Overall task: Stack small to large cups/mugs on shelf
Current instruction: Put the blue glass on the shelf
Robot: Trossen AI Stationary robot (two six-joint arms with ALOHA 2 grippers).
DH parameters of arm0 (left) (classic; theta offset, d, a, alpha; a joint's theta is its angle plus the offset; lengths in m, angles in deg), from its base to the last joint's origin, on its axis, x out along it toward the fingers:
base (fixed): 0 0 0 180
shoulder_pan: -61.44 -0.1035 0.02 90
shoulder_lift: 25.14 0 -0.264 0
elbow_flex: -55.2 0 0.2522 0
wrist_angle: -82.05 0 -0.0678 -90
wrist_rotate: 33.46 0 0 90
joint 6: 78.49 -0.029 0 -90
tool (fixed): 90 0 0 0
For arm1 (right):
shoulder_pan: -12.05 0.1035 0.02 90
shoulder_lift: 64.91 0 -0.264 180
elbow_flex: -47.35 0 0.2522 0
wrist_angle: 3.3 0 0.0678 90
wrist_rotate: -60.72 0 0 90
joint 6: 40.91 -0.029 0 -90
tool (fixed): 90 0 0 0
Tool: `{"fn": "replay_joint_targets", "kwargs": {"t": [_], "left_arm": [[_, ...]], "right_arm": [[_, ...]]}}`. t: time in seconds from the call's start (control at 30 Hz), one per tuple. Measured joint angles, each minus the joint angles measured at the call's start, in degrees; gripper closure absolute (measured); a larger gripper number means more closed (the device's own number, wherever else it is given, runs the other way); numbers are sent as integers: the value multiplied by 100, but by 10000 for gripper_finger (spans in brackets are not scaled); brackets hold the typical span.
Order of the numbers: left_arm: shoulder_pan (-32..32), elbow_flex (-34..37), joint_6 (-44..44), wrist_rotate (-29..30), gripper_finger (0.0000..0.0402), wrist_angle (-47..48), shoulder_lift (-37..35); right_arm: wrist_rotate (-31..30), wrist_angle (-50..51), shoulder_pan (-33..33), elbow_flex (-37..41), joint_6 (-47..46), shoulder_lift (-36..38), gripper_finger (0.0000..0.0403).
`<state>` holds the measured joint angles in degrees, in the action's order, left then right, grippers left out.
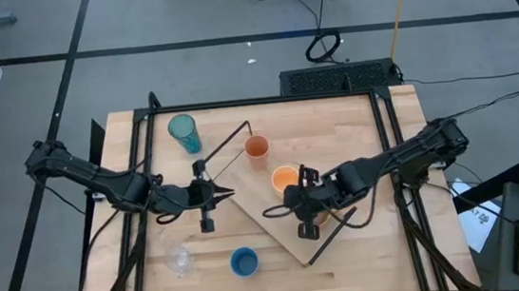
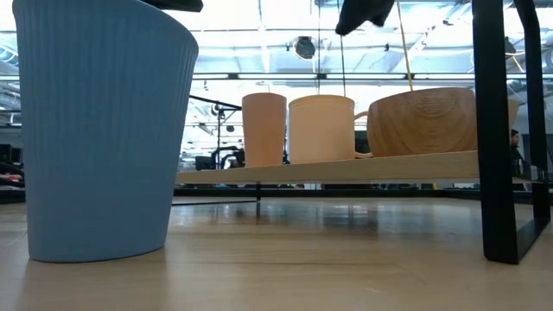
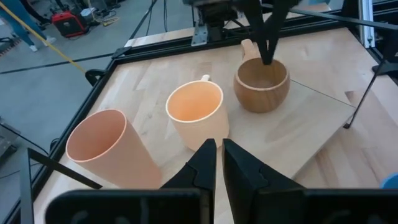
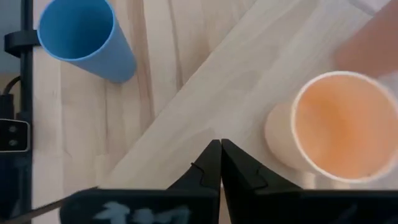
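The right claw (image 1: 296, 202) is pinched shut and holds nothing. It hangs over the shelf (image 1: 247, 209), beside the orange mug (image 1: 285, 178) and the tan mug (image 3: 262, 84). The left claw (image 1: 229, 194) is open a little, at the shelf's left edge. I think the next cup must go in line by size, so open wide, come down straight, and bump nothing. Three cups stand in a row on the shelf.

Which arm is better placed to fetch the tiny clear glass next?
Left. The clear glass sits on the table's left half, near the left tool; the right tool is over the shelf, farther off.
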<state>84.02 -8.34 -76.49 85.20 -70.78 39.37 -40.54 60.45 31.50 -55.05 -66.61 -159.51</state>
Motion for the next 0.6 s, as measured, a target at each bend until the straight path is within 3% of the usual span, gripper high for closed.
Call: {"fn": "replay_joint_targets", "kwargs": {"t": [0.33,0.6], "left_arm": [[132,0,83,-8,371,323,0],[289,0,757,-19,371,1022,-174]], "right_arm": [[-1059,-3,625,0,234,360,403],[-2033,-285,1147,142,553,343,403]]}}
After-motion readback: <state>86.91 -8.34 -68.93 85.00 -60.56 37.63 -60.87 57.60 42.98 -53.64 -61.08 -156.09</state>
